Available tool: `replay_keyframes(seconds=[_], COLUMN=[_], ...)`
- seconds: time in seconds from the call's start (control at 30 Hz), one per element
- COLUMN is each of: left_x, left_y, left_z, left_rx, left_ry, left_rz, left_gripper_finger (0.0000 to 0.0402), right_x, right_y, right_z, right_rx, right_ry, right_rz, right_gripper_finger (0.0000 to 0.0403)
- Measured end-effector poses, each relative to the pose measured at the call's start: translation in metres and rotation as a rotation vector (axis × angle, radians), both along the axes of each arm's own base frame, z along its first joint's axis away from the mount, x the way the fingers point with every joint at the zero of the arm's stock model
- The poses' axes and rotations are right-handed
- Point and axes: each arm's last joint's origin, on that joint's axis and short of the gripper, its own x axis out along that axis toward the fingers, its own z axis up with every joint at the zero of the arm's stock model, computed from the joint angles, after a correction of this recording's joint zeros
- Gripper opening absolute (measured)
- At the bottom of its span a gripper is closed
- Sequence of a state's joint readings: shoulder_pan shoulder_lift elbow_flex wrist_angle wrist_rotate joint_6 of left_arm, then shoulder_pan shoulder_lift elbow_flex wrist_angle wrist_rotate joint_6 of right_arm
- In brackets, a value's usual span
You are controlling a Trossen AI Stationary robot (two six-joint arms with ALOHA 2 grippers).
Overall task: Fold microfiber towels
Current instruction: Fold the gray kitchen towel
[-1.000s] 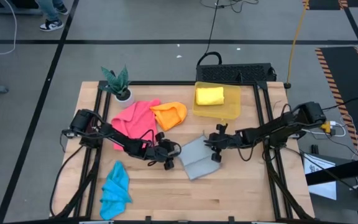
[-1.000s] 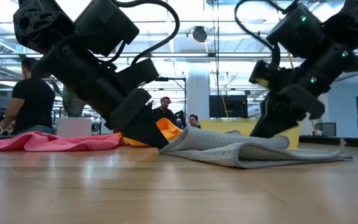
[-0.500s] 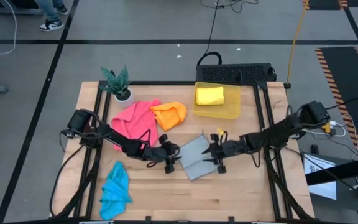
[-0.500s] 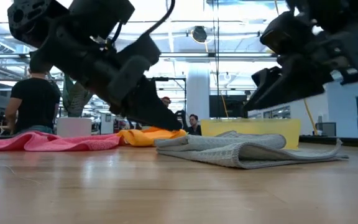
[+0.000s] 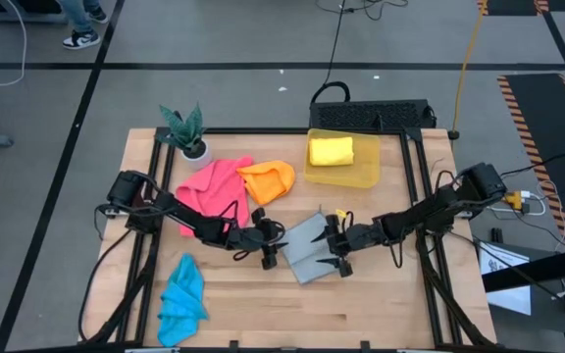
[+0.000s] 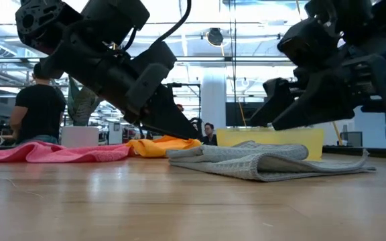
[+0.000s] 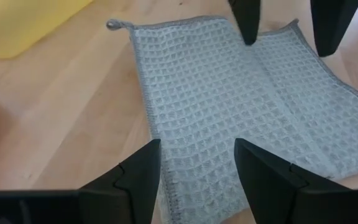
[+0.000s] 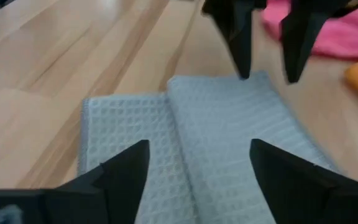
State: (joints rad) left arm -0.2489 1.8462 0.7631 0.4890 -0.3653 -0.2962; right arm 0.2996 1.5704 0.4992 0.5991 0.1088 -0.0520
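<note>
A grey towel [image 5: 307, 250] lies folded on the table's middle, one layer edge running across its top [image 7: 253, 68]. My left gripper [image 5: 274, 252] hovers open just above its left end, and my right gripper [image 5: 337, 245] hovers open above its right part. The two face each other, and neither has anything between its fingers. From table height both fingertip pairs stand clear above the grey towel [image 6: 267, 161]. Pink [image 5: 212, 188] and orange [image 5: 268, 180] towels lie crumpled at the far left, a blue towel [image 5: 181, 299] near the front left. A folded yellow towel [image 5: 331, 150] sits in the bin.
A translucent yellow bin [image 5: 366, 173] stands at the far middle and a small potted plant [image 5: 188, 132] at the far left corner. Bare wood lies in front of and right of the grey towel. People show in the room beyond the table.
My right gripper has opened, let go of the grey towel's top layer and risen off it, tipping toward level and shifting toward the near edge. My left gripper has tipped up off the towel's left end. The towel stays folded flat.
</note>
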Motion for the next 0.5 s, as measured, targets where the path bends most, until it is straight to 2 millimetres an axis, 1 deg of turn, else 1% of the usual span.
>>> replay_keyframes(seconds=[0.1, 0.23, 0.37, 0.5], left_x=[0.000, 0.004, 0.008, 0.008], left_y=[0.000, 0.000, 0.005, 0.012], left_z=[0.000, 0.006, 0.009, 0.008], left_rx=[0.000, 0.009, 0.001, -0.007], left_ry=[-0.002, -0.062, -0.094, -0.074], left_rz=[0.000, -0.031, -0.087, -0.082], left_gripper_finger=[0.0207, 0.0207, 0.0207, 0.0207], right_x=[0.000, 0.001, 0.011, 0.023], right_y=[0.002, 0.010, 0.016, 0.012], right_z=[-0.004, -0.011, -0.010, -0.013], right_rx=[0.006, -0.041, -0.094, -0.113], right_ry=[0.008, 0.020, 0.012, 0.078], right_rz=[0.014, 0.064, 0.070, 0.051], right_gripper_finger=[0.0290, 0.0290, 0.0283, 0.0282])
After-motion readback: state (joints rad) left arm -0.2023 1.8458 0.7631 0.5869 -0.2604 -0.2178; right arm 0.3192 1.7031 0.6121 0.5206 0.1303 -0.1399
